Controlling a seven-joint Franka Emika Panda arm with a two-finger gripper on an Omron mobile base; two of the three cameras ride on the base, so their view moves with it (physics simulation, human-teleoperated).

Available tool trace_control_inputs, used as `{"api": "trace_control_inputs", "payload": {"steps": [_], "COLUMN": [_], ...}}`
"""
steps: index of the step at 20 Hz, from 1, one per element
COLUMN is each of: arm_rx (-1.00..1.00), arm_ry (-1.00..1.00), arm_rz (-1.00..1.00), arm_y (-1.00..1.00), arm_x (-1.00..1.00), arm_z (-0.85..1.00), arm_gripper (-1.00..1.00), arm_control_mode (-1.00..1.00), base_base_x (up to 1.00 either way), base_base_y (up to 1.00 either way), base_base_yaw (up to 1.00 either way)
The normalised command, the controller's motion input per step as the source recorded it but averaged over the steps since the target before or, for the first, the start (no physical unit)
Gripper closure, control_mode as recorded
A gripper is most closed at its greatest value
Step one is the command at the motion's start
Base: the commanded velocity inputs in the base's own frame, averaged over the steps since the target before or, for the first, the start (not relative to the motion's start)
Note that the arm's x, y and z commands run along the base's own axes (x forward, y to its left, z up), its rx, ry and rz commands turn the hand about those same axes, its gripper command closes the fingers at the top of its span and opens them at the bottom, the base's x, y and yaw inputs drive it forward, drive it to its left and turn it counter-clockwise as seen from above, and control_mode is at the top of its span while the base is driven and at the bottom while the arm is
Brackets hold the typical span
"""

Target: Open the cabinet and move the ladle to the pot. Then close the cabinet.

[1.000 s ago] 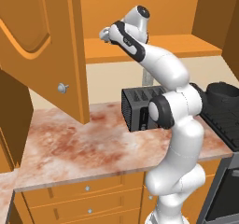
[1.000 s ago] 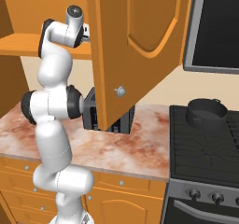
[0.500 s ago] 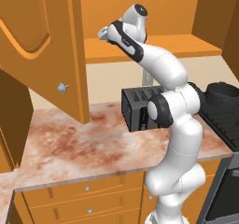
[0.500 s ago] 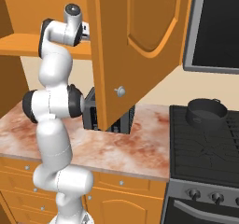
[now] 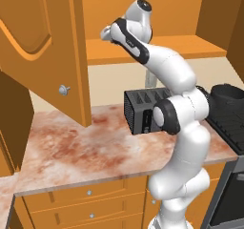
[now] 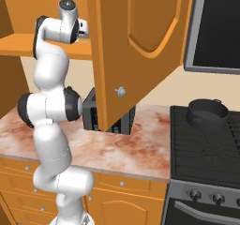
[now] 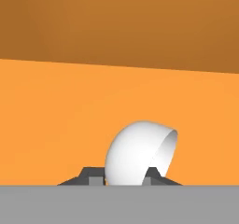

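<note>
The cabinet (image 5: 157,51) stands open, its doors swung wide to either side of the fingers (image 7: 95,180). The pot (image 6: 206,113) sits on the stove, well below and apart. The gripper (image 7: 122,181) is closed on the ladle (image 7: 140,154) — its white bowl just beyond the tips, over the shelf.

matt wooden cabinet (image 5: 43,46), smooth pale ladle (image 7: 140,155)

ladle (image 7: 140,153): handle hidden below hand view edge, just the bowl visible. gripper (image 7: 122,181) fingertips mostly cut off. Toaster (image 6: 93,116) half-hidden behind cabinet (image 6: 136,41) door.
</note>
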Motion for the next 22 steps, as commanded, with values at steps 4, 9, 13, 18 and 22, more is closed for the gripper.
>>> {"api": "trace_control_inputs", "payload": {"steps": [4, 9, 13, 18, 22], "arm_rx": [0.0, 0.0, 0.0, 0.0, 0.0], "arm_ry": [-0.1, -0.12, -0.11, -0.06, 0.0], "arm_rz": [0.0, 0.0, 0.0, 0.0, -0.01], "arm_y": [0.0, 0.0, -0.03, -0.11, -0.18], "arm_x": [-0.97, -1.0, -1.0, -1.0, -1.0], "arm_z": [0.0, 0.0, 0.0, 0.04, 0.36], "arm_gripper": [1.0, 1.0, 1.0, 1.0, 1.0], "arm_control_mode": [-1.0, -1.0, -1.0, -1.0, -1.0], "base_base_x": [0.0, 0.0, 0.0, 0.0, 0.0], "base_base_y": [0.0, 0.0, 0.0, 0.0, 0.0], "base_base_yaw": [0.0, 0.0, 0.0, 0.0, 0.0]}}
